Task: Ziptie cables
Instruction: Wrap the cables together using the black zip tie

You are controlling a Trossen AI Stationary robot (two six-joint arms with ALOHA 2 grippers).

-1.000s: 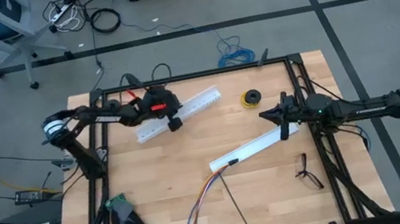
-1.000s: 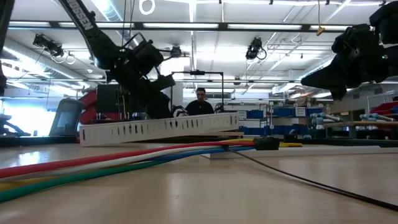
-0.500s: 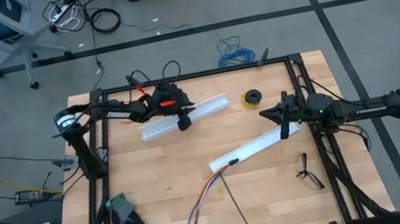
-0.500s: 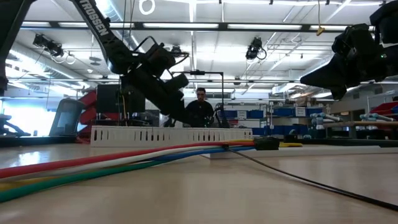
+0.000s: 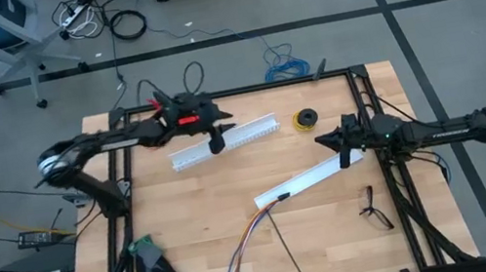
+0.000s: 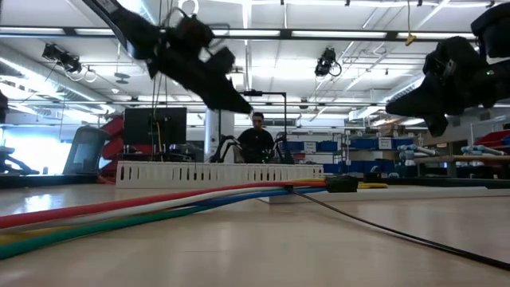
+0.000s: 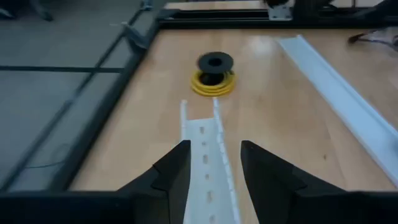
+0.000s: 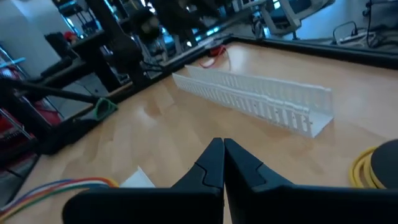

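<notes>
- Cables (image 5: 242, 250) lying at near edge w/ ziptie (image 5: 289, 255) beside – both well apart from either claw.
- R gripper (image 5: 342, 146) hovering over white channel (image 5: 308, 178), fingers pressed together.
- L gripper (image 5: 217, 145) hanging spread above slotted channel (image 5: 224, 143) – holding nothing.

slotted channel (image 5: 224, 142) below left claw (image 5: 216, 144), bare table (image 5: 185, 205) toward cables (image 5: 246, 244)

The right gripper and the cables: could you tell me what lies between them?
In the high view, a white channel lies on the table between the right gripper and the cables; the cables' near end meets the channel's end.
</notes>
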